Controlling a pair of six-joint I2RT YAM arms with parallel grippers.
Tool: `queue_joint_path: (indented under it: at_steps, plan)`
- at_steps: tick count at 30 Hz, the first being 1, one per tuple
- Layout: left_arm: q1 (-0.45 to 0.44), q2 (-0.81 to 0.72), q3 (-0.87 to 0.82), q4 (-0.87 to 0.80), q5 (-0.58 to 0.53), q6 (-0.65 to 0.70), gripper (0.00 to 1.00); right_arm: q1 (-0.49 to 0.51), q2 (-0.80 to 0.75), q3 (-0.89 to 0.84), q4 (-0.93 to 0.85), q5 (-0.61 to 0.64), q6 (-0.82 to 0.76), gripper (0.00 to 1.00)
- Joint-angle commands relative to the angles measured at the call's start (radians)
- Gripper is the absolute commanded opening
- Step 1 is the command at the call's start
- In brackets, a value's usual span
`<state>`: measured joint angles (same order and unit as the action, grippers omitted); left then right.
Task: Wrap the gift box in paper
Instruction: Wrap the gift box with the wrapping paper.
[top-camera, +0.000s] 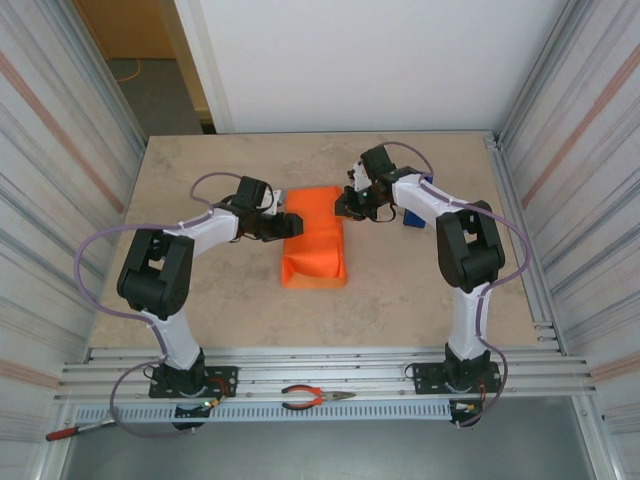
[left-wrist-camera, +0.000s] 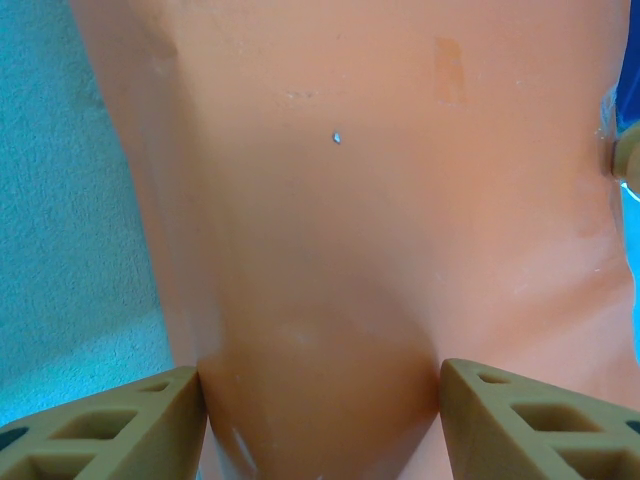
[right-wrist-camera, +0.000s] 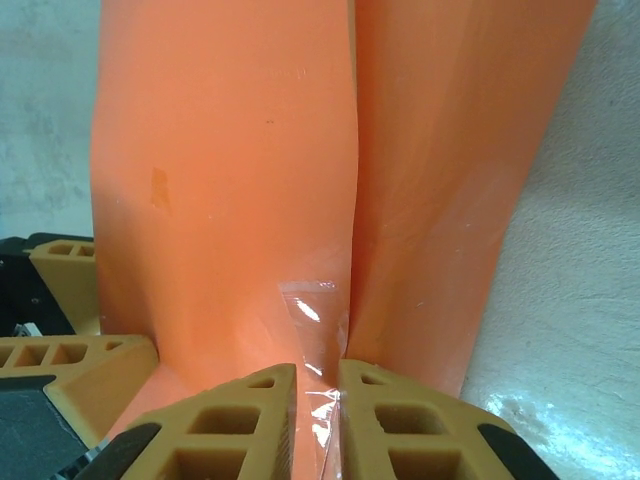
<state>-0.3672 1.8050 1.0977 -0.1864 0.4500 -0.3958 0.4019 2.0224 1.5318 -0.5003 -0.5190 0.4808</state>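
At the middle of the table (top-camera: 420, 290), the paper (top-camera: 315, 245) is folded into a long orange parcel, the gift box hidden inside; the left gripper (top-camera: 287, 222) is wide open at its left side, the right gripper (top-camera: 346, 206), jaws nearly together, meets clear tape (right-wrist-camera: 310, 305) on the seam, grip unclear; ends seemingly remain unsealed.

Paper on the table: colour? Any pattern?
The paper is plain bright orange, no pattern; it shows best in the right wrist view.
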Motion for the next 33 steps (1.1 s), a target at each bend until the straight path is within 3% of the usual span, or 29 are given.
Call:
queue_joint_path:
  at_steps: [1, 33]
  plan:
    - [-0.032, 0.052, -0.035, -0.107, -0.079, 0.038, 0.62, 0.005, -0.026, -0.01, -0.055, 0.05, -0.011, 0.2]
    - [-0.038, 0.056, -0.036, -0.11, -0.084, 0.037, 0.62, 0.002, -0.052, -0.058, -0.019, 0.071, 0.018, 0.34]
